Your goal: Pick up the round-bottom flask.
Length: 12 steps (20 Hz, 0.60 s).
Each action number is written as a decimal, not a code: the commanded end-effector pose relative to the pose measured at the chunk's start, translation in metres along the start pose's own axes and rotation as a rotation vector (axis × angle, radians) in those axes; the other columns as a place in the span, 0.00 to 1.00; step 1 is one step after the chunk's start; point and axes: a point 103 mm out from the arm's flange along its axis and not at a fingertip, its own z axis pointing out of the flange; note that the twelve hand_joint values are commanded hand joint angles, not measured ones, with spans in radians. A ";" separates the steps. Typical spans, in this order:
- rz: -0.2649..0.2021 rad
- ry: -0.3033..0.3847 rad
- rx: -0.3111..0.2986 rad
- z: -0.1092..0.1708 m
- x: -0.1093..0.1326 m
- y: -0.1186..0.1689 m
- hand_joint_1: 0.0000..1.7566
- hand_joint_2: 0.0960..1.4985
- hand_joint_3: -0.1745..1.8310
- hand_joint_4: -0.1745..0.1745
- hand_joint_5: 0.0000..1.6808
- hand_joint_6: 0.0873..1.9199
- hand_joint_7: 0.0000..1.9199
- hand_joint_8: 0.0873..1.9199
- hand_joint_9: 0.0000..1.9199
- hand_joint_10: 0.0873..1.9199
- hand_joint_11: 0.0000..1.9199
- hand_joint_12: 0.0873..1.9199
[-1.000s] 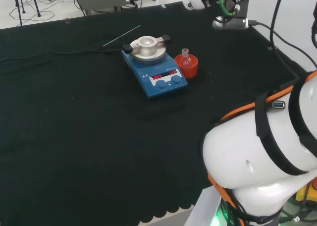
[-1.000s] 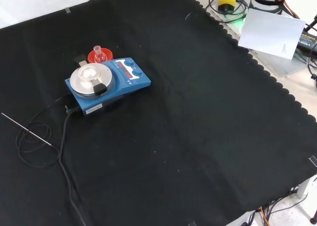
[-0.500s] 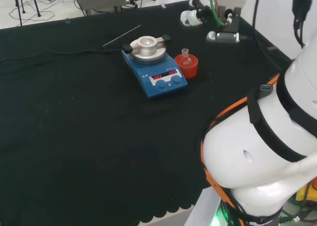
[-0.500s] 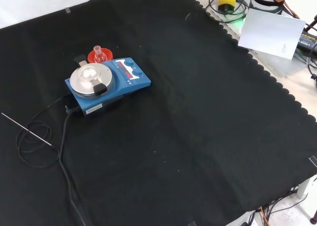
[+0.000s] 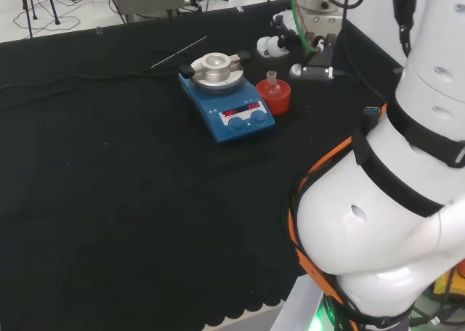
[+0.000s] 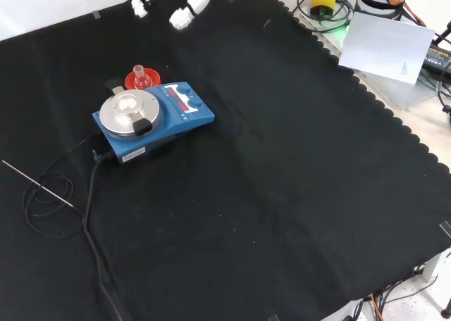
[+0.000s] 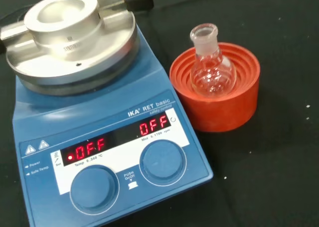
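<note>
Clear glass, one round-bottom flask (image 7: 211,67) sits in one red stand (image 7: 216,94) beside one hotplate (image 7: 99,137); hand (image 6: 184,11) empty, fingers apart.

On the bench (image 6: 282,194), a small clear round-bottom flask (image 6: 140,76) sits upright in a red ribbed stand (image 6: 150,77), just behind a blue magnetic stirrer (image 6: 151,119). The robot hand (image 6: 184,4) hangs at the top edge, fingers relaxed, apart from the flask.

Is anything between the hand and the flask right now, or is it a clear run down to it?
Nothing visible blocks it. The round-bottom flask sits upright in its red ribbed stand, neck free. The hand hangs above the cloth beyond the stand in the front view. The blue hotplate stands close beside the stand, so it crowds that side.
</note>
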 end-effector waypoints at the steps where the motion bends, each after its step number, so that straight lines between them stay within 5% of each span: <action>1: 0.036 0.022 -0.017 0.031 -0.013 0.038 0.30 0.73 0.14 0.35 0.24 0.00 0.01 0.22 0.06 0.34 0.00 0.49; 12: 0.072 0.106 -0.074 0.062 -0.037 0.052 0.37 0.67 0.15 0.36 0.27 0.00 0.03 0.24 0.10 0.35 0.00 0.56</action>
